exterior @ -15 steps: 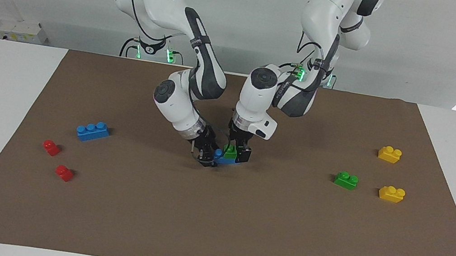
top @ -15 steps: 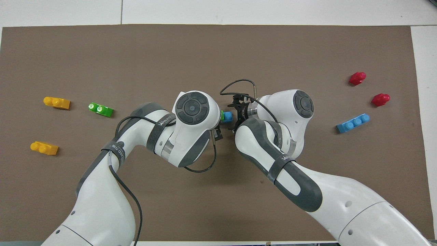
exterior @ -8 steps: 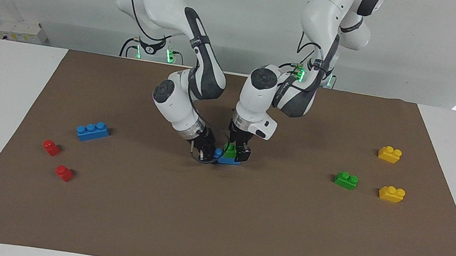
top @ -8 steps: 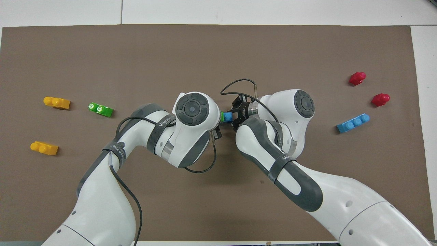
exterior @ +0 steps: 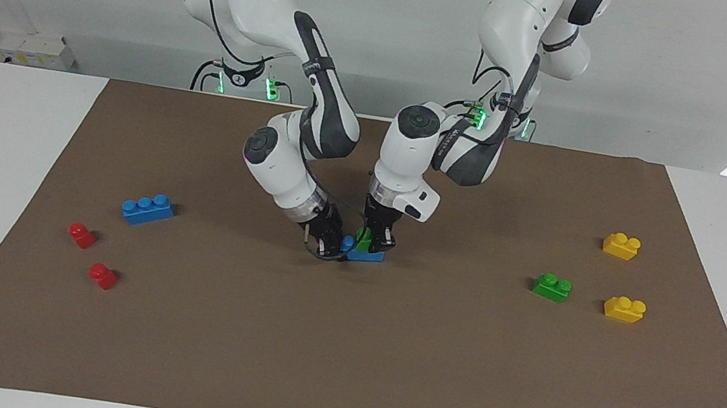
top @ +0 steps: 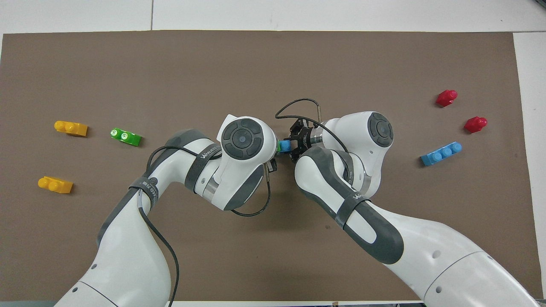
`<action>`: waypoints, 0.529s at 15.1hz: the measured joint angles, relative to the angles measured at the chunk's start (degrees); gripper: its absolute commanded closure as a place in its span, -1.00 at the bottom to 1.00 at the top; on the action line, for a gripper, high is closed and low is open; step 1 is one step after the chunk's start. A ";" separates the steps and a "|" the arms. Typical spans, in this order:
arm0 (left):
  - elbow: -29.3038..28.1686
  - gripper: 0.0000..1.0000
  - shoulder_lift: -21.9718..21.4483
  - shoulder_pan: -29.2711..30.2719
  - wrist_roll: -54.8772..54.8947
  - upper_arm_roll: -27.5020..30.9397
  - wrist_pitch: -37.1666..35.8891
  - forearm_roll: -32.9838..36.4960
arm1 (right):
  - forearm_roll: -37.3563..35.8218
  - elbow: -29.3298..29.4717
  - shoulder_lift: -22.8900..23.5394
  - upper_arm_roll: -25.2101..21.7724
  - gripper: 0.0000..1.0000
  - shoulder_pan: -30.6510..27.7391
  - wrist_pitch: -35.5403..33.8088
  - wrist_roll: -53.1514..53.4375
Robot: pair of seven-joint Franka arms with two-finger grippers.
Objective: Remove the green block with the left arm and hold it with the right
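A green block (exterior: 364, 239) sits on top of a blue brick (exterior: 367, 256) at the middle of the brown mat (exterior: 337, 368). My left gripper (exterior: 375, 238) comes down from above and is closing on the green block. My right gripper (exterior: 330, 245) reaches in low from the right arm's end and is shut on the end of the blue brick. In the overhead view, only slivers of the green block (top: 279, 146) and blue brick (top: 285, 146) show between the two wrists. The right gripper (top: 295, 144) shows there; the left gripper is hidden under its own wrist.
A second green block (exterior: 552, 287) and two yellow bricks (exterior: 624, 308) (exterior: 621, 245) lie toward the left arm's end. A blue three-stud brick (exterior: 147, 208) and two red pieces (exterior: 82, 235) (exterior: 102, 275) lie toward the right arm's end.
The right gripper has closed on the blue brick's end. The left gripper's fingers have narrowed around the green block. The stack has stayed in place.
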 measured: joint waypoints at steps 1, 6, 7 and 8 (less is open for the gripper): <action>0.01 1.00 -0.05 -0.01 0.33 -0.04 -0.06 0.10 | 0.00 0.00 -0.01 0.00 1.00 0.00 0.00 -0.14; 0.29 1.00 -4.30 -0.01 0.42 -0.06 -3.54 0.14 | 0.00 -0.18 -0.02 0.07 1.00 0.04 0.88 -0.27; 0.31 1.00 -6.07 0.01 0.47 0.01 -5.66 0.14 | 0.00 -0.18 -0.02 0.07 1.00 0.04 0.88 -0.27; 0.32 1.00 -7.78 0.11 1.35 0.10 -8.30 0.15 | 0.00 -0.18 -0.02 0.07 1.00 0.04 0.88 -0.27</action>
